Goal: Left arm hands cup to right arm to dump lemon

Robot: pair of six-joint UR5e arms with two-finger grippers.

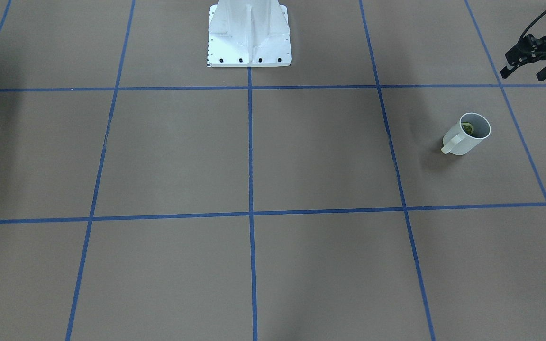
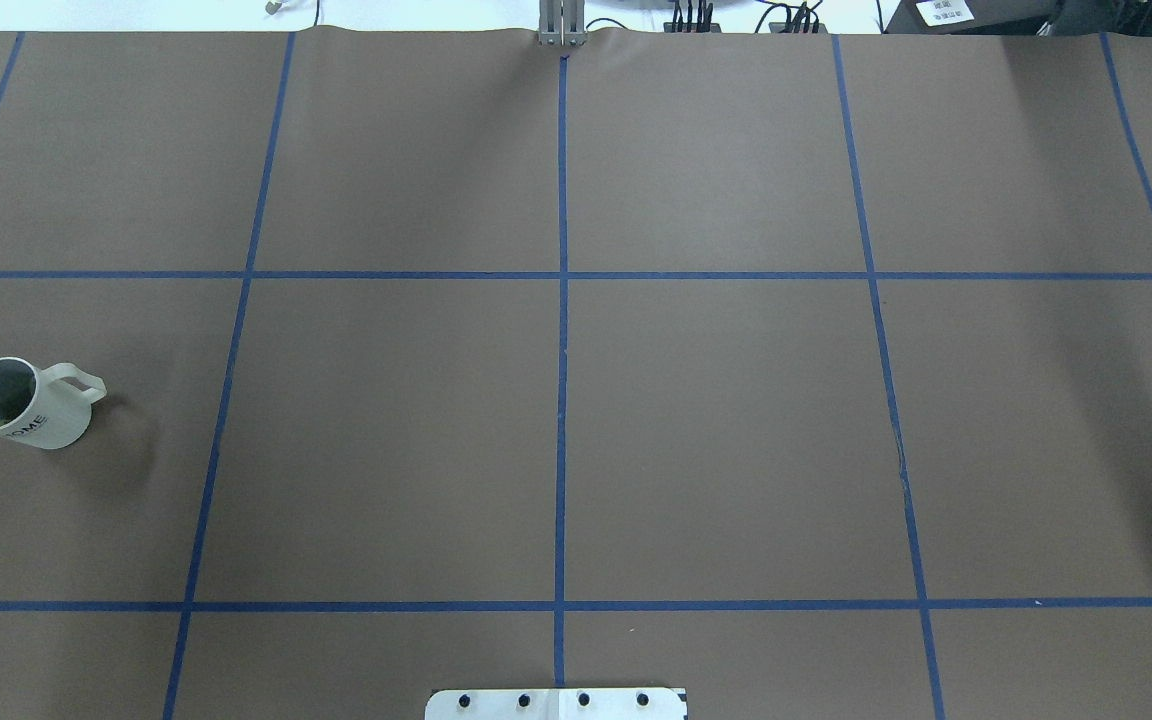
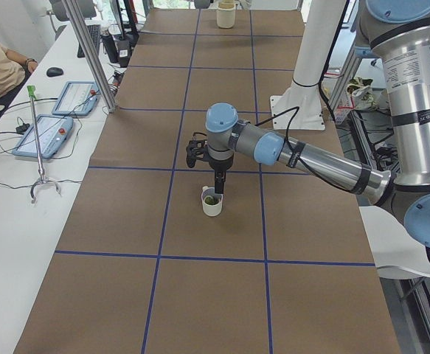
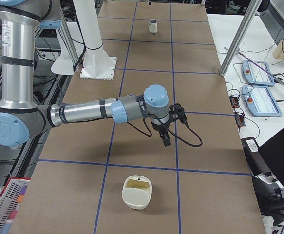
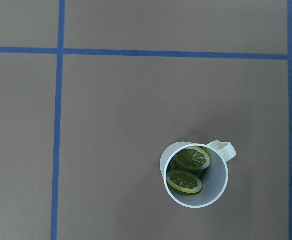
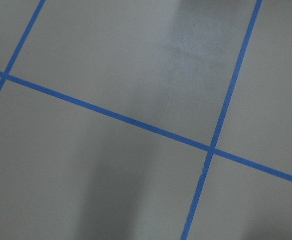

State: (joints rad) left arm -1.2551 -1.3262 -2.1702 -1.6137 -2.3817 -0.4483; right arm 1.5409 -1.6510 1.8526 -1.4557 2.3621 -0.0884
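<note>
The white cup stands upright on the brown table, handle to one side, with two yellow-green lemon slices inside. It sits at the table's left edge in the overhead view, and also shows in the front view with the lemon in it. My left gripper hangs above and beside the cup, apart from it, and looks open and empty. In the left side view it hovers just over the cup. My right gripper hovers over the table's right part; I cannot tell whether it is open or shut.
A cream tub-like container lies at the table's right end, near my right arm. The robot's white base plate stands at the table's near middle edge. Blue tape lines grid the brown table.
</note>
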